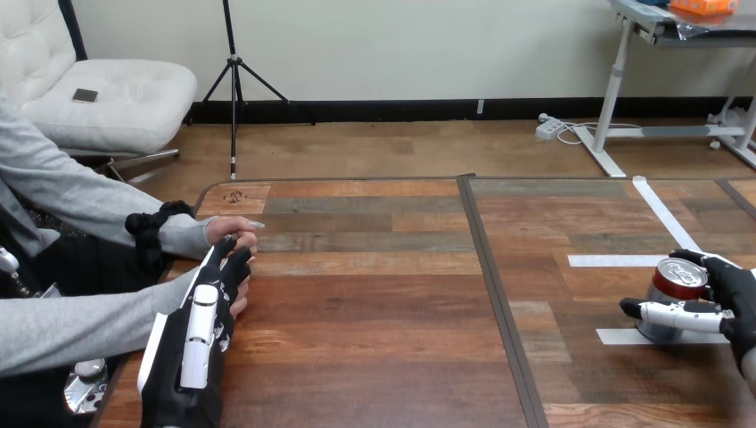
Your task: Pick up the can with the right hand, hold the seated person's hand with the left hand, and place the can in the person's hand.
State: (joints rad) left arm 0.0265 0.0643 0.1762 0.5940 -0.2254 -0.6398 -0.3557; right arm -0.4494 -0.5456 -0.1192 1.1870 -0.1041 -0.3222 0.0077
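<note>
Head view: the right robot hand [733, 299] is closing round the red-topped can [675, 292]. The can stands upright at the right of the desk [374, 303], on a white tape strip [624, 260], and looks ready for lifting. At the far left, the left robot hand [207, 325] touches the person's hand [230, 232], probably to steady it for receiving. Whether it grips, I cannot tell.

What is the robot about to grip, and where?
The right hand is closing on the can round its side, thumb across the front. The left hand lies against the person's hand; whether it holds it cannot be told.
</note>
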